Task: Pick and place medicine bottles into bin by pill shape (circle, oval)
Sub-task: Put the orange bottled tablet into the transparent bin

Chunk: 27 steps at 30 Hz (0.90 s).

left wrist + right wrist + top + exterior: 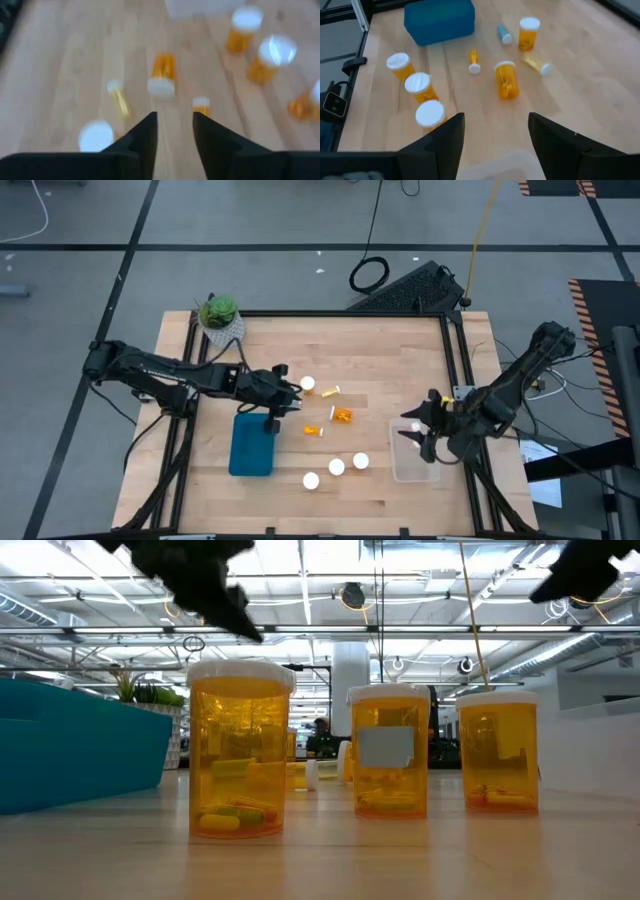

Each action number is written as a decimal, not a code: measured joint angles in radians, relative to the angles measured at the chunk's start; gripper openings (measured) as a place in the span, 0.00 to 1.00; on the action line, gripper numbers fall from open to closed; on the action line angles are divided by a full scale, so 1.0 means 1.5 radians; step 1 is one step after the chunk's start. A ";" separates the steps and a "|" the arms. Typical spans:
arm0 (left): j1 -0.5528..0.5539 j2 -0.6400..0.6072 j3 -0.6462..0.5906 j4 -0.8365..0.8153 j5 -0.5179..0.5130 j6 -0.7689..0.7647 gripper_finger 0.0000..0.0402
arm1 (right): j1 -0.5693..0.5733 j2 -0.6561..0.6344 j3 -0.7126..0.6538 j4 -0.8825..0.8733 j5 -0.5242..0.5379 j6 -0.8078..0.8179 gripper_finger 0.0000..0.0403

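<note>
The left gripper hangs over the counter at about ten o'clock from the board's middle, just beside an upright medicine bottle that shows as a white cap. Its wrist view shows the two fingers parted with nothing between them, so it is open and empty. The step in hand looks like the approach to a further pick from the middle cluster.

Ahead of it, toward three o'clock, lie several bottles on their sides: a slim one, a stout orange one and a small one. Three more stand upright in a row at about six o'clock, and the low view shows them close, with what look like long capsule-shaped pills in the nearest one, though the pill shape in the others is hard to read.

The blue bin sits at eight o'clock, just beside the left gripper; the clear bin sits at four o'clock, under the right gripper, which is moving, open and empty.

The next move probably calls for settling on one bottle, lowering with the fingers on either side of its body, and reading its pills before choosing a bin. A bottle lying on its side may roll if it is nudged off-centre.
</note>
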<state>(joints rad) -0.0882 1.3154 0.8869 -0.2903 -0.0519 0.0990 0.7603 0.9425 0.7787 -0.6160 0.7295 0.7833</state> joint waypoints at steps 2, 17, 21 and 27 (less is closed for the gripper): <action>0.000 0.014 -0.004 0.009 0.000 -0.016 0.38 | -0.028 -0.001 0.015 0.006 -0.018 -0.040 0.53; -0.084 0.161 0.051 0.039 0.003 -0.055 0.45 | -0.156 0.000 0.031 0.047 -0.106 -0.166 0.53; -0.094 0.201 0.076 0.016 -0.003 -0.067 0.45 | -0.155 0.000 0.031 0.047 -0.109 -0.167 0.53; -0.095 0.251 0.082 0.013 -0.013 -0.069 0.45 | -0.155 0.000 0.031 0.044 -0.124 -0.186 0.53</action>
<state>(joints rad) -0.2310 1.6923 1.0103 -0.2707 -0.0714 -0.0048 0.5278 0.9432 0.8257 -0.5495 0.5442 0.5035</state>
